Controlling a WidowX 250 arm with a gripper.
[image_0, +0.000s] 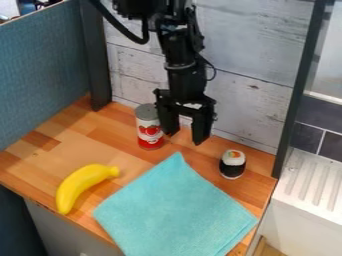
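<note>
Claw (186, 136): fingers apart, by the can (149, 127)
Banana (84, 186): left on desk (52, 145)
Cloth (175, 210): blue, flat
Sushi (232, 164): right

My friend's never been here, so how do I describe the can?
On the wooden counter, look near the black gripper. There stands a red and white can with a gray top. It's the tall cylinder, unlike the curved banana and squat sushi roll.

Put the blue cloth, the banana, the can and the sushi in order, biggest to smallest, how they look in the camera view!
1. Blue cloth
2. Banana and can: unsure, the banana looks longer but sits nearer the camera
3. Sushi
</note>
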